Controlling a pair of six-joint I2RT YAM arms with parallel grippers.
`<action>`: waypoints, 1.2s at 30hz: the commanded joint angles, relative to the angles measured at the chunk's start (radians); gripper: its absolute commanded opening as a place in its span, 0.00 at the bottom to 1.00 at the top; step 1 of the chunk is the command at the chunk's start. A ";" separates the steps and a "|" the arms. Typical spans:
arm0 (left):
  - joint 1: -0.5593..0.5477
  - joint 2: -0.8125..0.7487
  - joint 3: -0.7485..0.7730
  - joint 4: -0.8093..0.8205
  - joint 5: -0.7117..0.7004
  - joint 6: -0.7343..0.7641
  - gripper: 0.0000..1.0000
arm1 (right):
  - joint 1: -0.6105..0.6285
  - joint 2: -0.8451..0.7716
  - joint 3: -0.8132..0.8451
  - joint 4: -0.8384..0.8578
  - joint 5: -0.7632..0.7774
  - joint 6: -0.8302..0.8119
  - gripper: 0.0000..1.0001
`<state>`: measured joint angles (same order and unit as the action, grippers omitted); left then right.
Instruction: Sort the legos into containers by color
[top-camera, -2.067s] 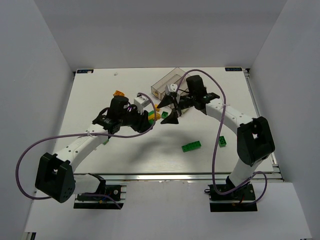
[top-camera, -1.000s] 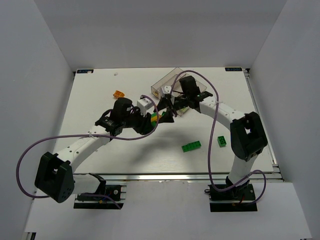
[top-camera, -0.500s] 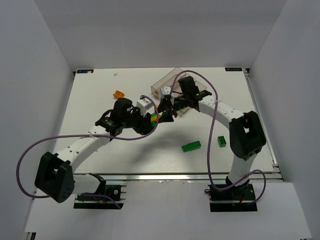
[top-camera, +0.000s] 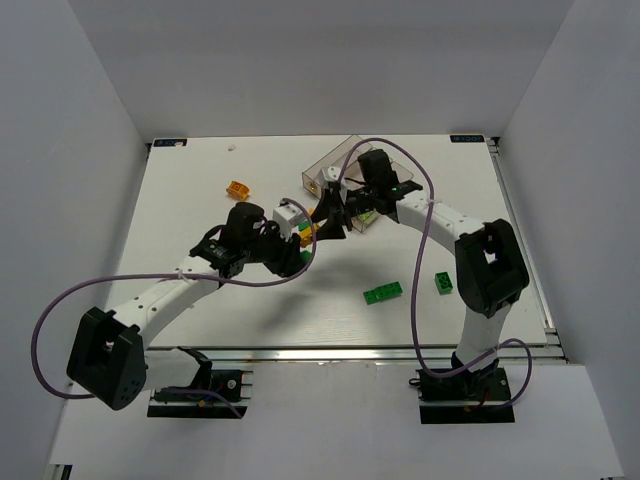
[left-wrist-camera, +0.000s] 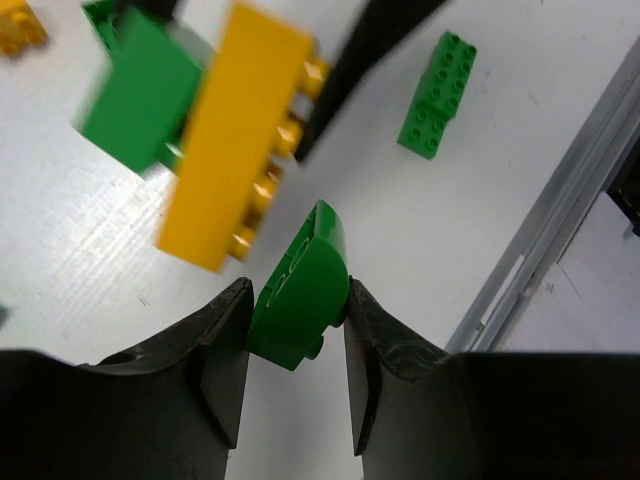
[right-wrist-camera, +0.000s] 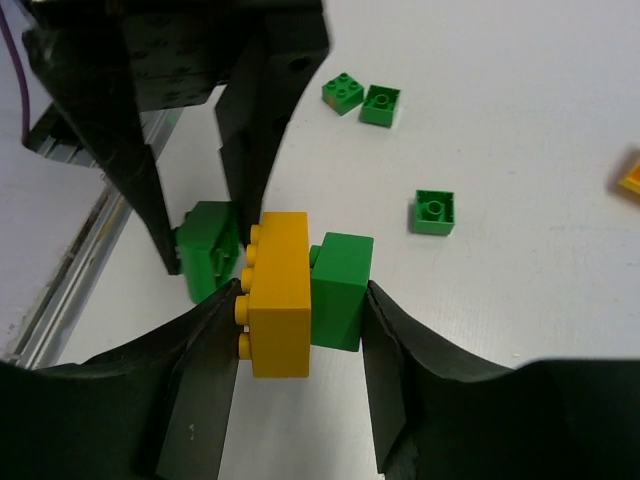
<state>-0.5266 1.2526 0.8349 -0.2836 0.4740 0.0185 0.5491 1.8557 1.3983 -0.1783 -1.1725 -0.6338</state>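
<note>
My left gripper (left-wrist-camera: 297, 296) is shut on a dark green lego (left-wrist-camera: 300, 300), held above the table; in the top view the left gripper (top-camera: 293, 254) sits just near-left of the right one. My right gripper (right-wrist-camera: 302, 298) is shut on a yellow lego (right-wrist-camera: 280, 300) with a green lego (right-wrist-camera: 340, 290) stuck to its side. This pair shows in the left wrist view (left-wrist-camera: 240, 140), a little apart from my green lego. The right gripper (top-camera: 325, 218) hovers beside the clear containers (top-camera: 340, 160).
A long green lego (top-camera: 384, 293) and a small green one (top-camera: 444, 282) lie on the table near right. An orange lego (top-camera: 237, 188) lies far left. Three small green legos (right-wrist-camera: 434, 212) lie below the right gripper. The table's metal front rail (left-wrist-camera: 560, 220) is close.
The right gripper has closed on the stacked legos. The left gripper has since drawn back a little with a green lego, apart from the yellow one.
</note>
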 joint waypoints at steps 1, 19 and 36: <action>-0.007 -0.035 -0.023 -0.037 0.034 0.012 0.09 | -0.018 -0.004 0.033 0.114 -0.006 0.066 0.13; 0.013 0.051 0.075 0.035 -0.100 -0.164 0.07 | -0.179 -0.059 0.022 0.258 0.240 0.230 0.12; 0.045 0.755 0.954 -0.008 -0.290 -0.261 0.07 | -0.347 -0.228 -0.143 0.212 0.240 0.235 0.12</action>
<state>-0.4950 1.9411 1.6543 -0.2398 0.2623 -0.2382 0.2142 1.6680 1.2793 0.0250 -0.9131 -0.4217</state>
